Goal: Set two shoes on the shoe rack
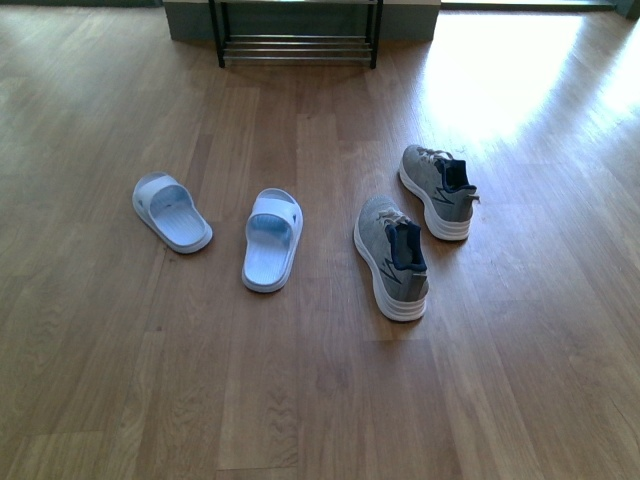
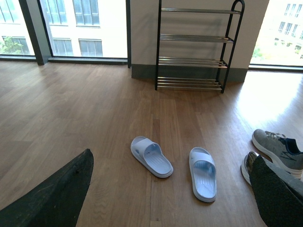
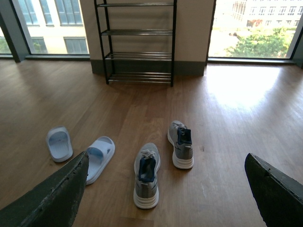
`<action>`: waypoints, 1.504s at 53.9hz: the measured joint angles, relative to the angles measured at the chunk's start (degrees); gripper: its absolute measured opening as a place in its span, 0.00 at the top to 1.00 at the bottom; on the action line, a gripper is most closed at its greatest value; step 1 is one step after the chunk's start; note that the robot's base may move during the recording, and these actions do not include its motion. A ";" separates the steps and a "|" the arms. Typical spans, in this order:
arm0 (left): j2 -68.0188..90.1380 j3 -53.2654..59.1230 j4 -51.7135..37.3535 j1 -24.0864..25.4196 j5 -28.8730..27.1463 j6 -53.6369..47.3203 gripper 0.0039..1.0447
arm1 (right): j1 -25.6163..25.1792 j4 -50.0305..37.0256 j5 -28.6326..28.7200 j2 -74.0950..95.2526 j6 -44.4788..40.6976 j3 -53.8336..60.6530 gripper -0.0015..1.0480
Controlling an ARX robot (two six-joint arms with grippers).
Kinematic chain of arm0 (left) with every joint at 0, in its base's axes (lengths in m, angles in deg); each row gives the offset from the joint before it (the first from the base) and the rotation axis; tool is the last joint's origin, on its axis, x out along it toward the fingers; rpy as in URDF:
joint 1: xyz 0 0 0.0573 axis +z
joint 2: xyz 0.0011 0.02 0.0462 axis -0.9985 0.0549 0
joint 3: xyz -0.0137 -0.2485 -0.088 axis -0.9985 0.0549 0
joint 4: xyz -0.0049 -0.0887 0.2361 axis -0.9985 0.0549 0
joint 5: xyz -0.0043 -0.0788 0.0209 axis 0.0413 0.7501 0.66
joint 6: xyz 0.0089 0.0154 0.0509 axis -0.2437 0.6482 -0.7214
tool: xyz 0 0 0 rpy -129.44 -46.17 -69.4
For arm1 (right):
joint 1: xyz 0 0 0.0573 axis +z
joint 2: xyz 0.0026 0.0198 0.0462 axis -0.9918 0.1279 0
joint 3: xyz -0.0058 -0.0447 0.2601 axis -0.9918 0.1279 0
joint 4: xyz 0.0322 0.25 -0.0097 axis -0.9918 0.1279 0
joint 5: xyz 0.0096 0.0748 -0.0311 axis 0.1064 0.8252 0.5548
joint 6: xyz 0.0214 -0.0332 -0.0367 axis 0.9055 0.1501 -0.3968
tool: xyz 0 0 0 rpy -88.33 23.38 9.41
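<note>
Two sneakers [image 1: 415, 225], two sandals [image 1: 225, 225], floor [image 1: 150, 380].

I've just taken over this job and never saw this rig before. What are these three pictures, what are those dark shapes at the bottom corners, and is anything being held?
The machine is a two-armed robot. One picture comes from a camera on its body, looking ahead; neither arm shows there. The other two come from cameras on its wrists. The dark shapes are each gripper's own fingers: the left gripper and right gripper are both open wide and hold nothing. On the wooden floor lie two pale slide sandals and, to their right, two grey sneakers. The shoe rack stands against the far wall; the shelves that show are bare.
</note>
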 joint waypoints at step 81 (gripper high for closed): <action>0.00 0.00 0.00 0.00 -0.02 0.00 0.09 | 0.00 0.00 -0.02 0.00 0.00 -0.02 0.09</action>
